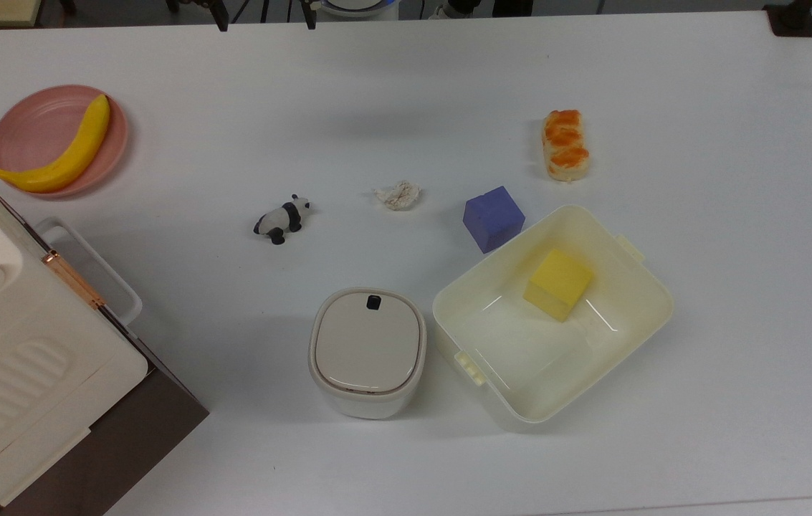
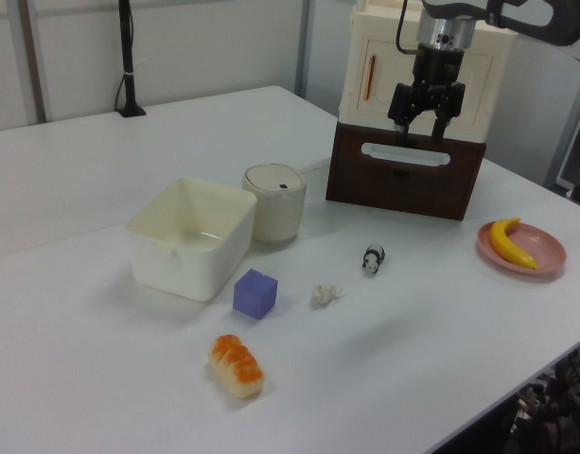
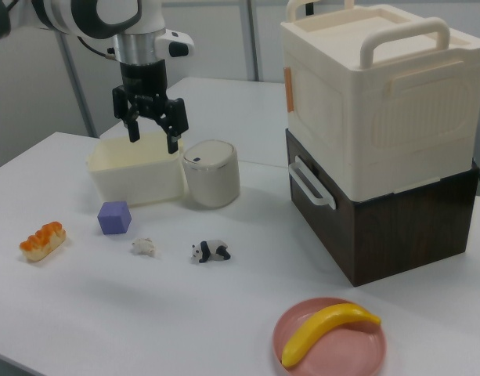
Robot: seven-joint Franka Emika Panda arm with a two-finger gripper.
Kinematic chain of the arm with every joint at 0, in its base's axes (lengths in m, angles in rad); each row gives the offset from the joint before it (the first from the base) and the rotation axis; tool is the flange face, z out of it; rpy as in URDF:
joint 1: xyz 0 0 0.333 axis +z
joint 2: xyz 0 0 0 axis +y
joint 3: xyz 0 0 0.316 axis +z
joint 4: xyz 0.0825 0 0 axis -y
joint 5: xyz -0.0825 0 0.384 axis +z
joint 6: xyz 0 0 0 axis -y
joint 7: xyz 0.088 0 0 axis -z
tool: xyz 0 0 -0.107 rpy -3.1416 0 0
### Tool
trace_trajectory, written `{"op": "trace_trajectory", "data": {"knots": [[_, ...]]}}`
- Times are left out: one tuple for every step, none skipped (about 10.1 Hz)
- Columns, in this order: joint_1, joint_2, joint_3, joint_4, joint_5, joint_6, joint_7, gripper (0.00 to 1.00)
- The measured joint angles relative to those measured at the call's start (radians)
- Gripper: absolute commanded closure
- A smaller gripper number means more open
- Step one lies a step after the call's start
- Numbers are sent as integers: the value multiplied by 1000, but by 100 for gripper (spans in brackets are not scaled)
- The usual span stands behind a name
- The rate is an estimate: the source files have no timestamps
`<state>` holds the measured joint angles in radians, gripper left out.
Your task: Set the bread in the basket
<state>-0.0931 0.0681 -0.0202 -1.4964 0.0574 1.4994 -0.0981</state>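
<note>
The bread (image 1: 565,145) is a small oblong bun with a glossy orange top, lying on the white table at the top view's upper right; it also lies near the front in the left view (image 2: 237,366) and at the right view's far left (image 3: 42,240). The basket (image 1: 635,321) is a cream tub below it with a yellow cube (image 1: 558,284) inside, seen too in the left view (image 2: 190,236) and right view (image 3: 134,174). My gripper (image 2: 421,134) hangs high above the table, open and empty, far from the bread; in the right view it (image 3: 153,135) hovers in front of the basket.
A purple cube (image 1: 493,218) sits between bread and basket. A paper wad (image 1: 398,194), a toy panda (image 1: 282,218) and a lidded white container (image 1: 368,351) stand mid-table. A banana on a pink plate (image 1: 21,122) and a stacked cream-and-brown box (image 3: 380,133) occupy the top view's left.
</note>
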Motion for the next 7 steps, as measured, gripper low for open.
{"op": "trace_trajectory", "data": {"knots": [[13, 0, -5, 0, 0, 0, 0, 0], [37, 1, -20, 0, 0, 0, 0, 0], [52, 1, -34, 0, 0, 0, 0, 0], [55, 1, -40, 0, 0, 0, 0, 0], [55, 1, -41, 0, 0, 0, 0, 0], [56, 1, -41, 0, 0, 0, 0, 0], [56, 1, -41, 0, 0, 0, 0, 0]]}}
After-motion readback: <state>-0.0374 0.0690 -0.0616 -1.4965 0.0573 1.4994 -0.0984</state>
